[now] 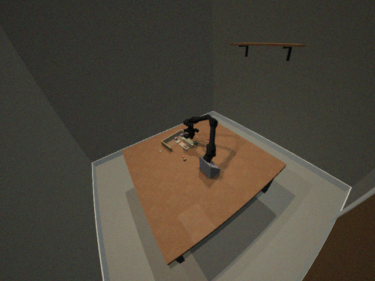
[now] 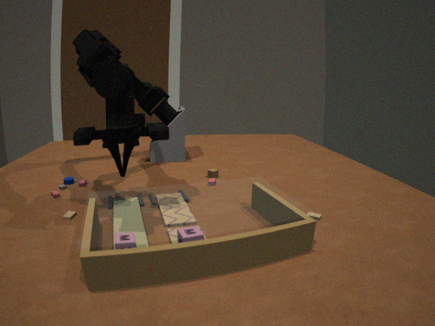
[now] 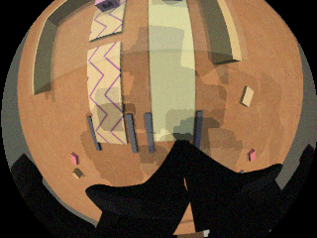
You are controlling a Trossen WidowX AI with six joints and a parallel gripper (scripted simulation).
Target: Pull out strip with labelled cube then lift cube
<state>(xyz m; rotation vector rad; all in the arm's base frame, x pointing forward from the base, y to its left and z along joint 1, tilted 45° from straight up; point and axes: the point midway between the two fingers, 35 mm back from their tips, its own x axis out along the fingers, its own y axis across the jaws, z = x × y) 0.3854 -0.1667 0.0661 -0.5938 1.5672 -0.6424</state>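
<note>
My gripper (image 1: 191, 137) (image 2: 122, 174) (image 3: 180, 144) is shut and empty, pointing down above the near end of the plain green strip (image 2: 128, 217) (image 3: 170, 79). That strip looks unbroken; a pink cube (image 2: 125, 238) marked M sits at its far end. Beside it lies a cream strip with purple zigzags, in two parts: a near piece (image 2: 177, 210) (image 3: 105, 94) and a far piece (image 3: 111, 24), with a gap between. A second pink cube (image 2: 190, 233) (image 3: 107, 5) marked M sits on the far piece.
A low tan wall (image 2: 200, 261) (image 3: 43, 59) surrounds the strips on three sides, open toward the arm. Dark rails (image 2: 110, 202) (image 3: 199, 130) flank both near ends. Small scraps lie around: a blue piece (image 2: 68, 180), a brown block (image 2: 212, 172) and a cream piece (image 2: 69, 214) (image 3: 248, 96).
</note>
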